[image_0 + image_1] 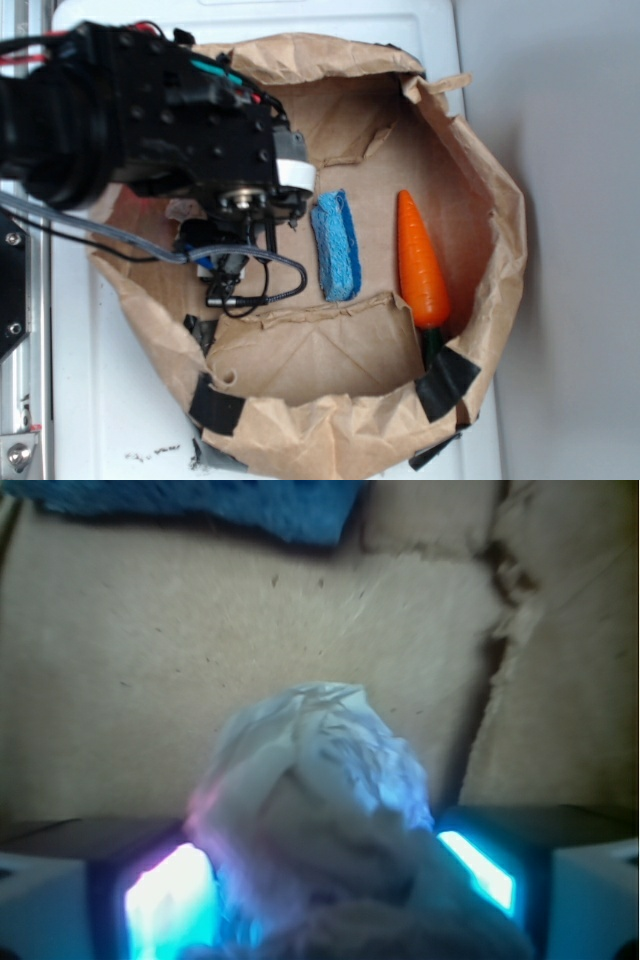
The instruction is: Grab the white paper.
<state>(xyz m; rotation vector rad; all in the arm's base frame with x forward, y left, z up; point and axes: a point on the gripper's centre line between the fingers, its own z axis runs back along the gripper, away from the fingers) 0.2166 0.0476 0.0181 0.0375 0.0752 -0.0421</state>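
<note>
Exterior bright, even, soft shadows; wrist view blurred, cyan glare at bottom.

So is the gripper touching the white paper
Touching. The wrist view shows the white paper wedged in the gripper, pressed against both fingers.

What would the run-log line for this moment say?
gripper: around white paper, closure unclear | surface: brown paper bag | nearby: blue sponge, carrot

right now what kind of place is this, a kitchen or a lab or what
Probably a lab tabletop set up for robot practice, not a kitchen. A brown paper bag flattened into a tray sits on a white table, holding a toy carrot, a blue sponge and the white paper between the gripper fingers.
</note>
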